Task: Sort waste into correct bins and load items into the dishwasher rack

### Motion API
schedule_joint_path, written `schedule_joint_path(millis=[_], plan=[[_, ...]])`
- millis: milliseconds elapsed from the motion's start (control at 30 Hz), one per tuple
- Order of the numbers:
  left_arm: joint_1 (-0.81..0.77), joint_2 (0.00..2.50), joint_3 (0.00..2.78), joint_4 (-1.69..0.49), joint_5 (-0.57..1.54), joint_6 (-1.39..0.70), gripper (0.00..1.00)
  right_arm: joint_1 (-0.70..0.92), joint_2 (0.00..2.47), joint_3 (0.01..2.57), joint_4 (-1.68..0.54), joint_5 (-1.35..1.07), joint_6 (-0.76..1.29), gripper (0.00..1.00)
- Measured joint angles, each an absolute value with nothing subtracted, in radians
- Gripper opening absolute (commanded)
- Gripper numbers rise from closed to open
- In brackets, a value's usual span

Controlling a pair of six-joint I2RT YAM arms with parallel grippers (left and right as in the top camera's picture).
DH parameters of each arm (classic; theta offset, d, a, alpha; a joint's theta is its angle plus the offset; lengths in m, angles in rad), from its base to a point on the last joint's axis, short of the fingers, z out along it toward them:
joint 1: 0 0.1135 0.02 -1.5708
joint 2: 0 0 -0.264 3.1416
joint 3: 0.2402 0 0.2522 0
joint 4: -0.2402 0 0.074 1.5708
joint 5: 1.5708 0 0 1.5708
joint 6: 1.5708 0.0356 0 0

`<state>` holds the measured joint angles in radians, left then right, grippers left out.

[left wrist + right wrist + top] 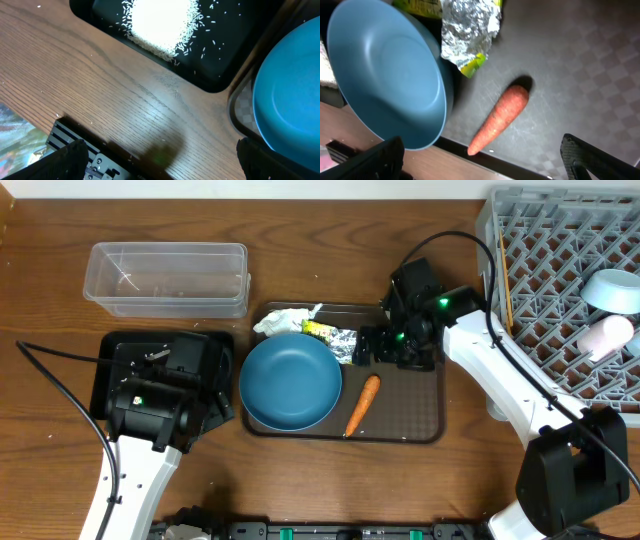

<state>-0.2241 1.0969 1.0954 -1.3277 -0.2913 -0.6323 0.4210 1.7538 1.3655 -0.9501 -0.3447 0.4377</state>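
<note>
The heap of white rice [160, 25] lies in the black tray [215, 75], which my left arm mostly covers in the overhead view [110, 350]. My left gripper [160, 162] hangs open over bare wood beside that tray, holding nothing. The large dark-blue bowl [290, 380], the carrot [362, 405], the foil wrapper [335, 340] and the crumpled paper [285, 320] sit on the brown serving tray [420, 410]. Above the tray, just right of the foil wrapper, my right gripper [482, 162] is open and empty. The dishwasher rack [560, 240] holds the light-blue bowl [612, 288], the cup [605, 335] and the chopsticks [505, 285].
The clear tub [165, 275] stands at the back left. The dark-blue bowl's rim [290, 100] lies close to the black tray's right corner. The foil wrapper [467, 30] touches the bowl's edge [390, 75].
</note>
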Motion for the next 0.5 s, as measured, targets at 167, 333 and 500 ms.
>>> schedule_joint_path(millis=[167, 333, 500], plan=[[-0.224, 1.097, 1.095, -1.328, -0.291, -0.632, 0.98, 0.421, 1.754, 1.365, -0.937, -0.329, 0.438, 0.99], [-0.224, 1.097, 1.095, -1.328, -0.291, -0.632, 0.98, 0.429, 1.754, 1.364, -0.887, -0.315, 0.437, 0.99], [-0.224, 1.097, 1.095, -1.328, -0.291, -0.632, 0.98, 0.456, 1.754, 1.363, -0.805, -0.302, 0.435, 0.96]])
